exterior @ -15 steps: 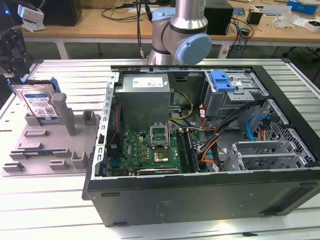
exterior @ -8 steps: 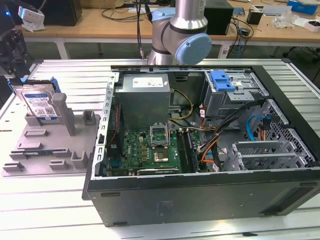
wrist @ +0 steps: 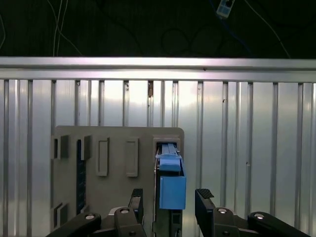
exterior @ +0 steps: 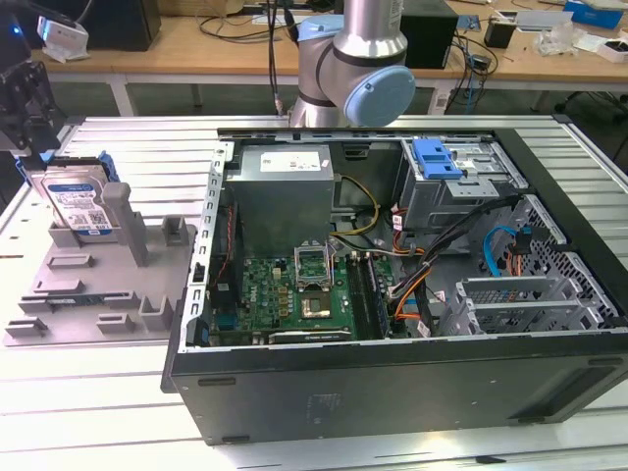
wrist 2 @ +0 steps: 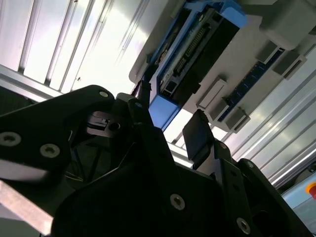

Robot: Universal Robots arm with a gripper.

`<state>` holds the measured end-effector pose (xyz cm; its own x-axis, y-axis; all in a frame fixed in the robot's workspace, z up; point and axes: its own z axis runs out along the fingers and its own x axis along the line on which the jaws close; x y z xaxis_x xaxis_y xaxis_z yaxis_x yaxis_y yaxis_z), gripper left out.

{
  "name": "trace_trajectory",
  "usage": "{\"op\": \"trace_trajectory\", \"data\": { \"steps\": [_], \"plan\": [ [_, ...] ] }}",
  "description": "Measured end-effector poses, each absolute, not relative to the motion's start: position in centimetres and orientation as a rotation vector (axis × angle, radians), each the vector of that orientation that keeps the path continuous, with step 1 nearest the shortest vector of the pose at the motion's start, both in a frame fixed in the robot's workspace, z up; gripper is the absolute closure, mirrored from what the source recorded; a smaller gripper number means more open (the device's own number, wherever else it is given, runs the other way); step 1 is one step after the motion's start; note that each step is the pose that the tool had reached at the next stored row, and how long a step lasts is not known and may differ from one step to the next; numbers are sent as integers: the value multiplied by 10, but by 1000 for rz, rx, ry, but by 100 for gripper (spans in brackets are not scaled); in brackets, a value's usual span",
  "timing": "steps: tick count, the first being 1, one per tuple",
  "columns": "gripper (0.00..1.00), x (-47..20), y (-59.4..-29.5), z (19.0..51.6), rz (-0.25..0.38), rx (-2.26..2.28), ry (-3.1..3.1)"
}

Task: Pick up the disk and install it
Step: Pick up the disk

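Disk [exterior: 80, 203], its white-and-blue label unreadable to us, stands upright in a grey holder [exterior: 93, 294]; we see the pincer [wrist: 171, 196] spread astride it, apart.

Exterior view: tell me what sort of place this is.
Probably a robotics lab bench for computer assembly: an open computer case lies on a ribbed metal table, a grey fixture holds the disk, and cluttered wooden desks stand behind.
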<state>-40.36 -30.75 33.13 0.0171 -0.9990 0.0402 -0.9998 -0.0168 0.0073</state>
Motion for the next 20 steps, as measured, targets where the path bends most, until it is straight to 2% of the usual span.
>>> {"op": "trace_trajectory", "data": {
  "steps": [16, 18, 19, 20],
  "plan": [
    [46, -406, -305, 315, 41, 2221, -2178],
    [47, -407, -305, 313, 41, 2221, -2178],
    [55, -407, -305, 312, 41, 2222, -2178],
    [55, -407, -305, 311, 41, 2222, -2177]
  ]
}}
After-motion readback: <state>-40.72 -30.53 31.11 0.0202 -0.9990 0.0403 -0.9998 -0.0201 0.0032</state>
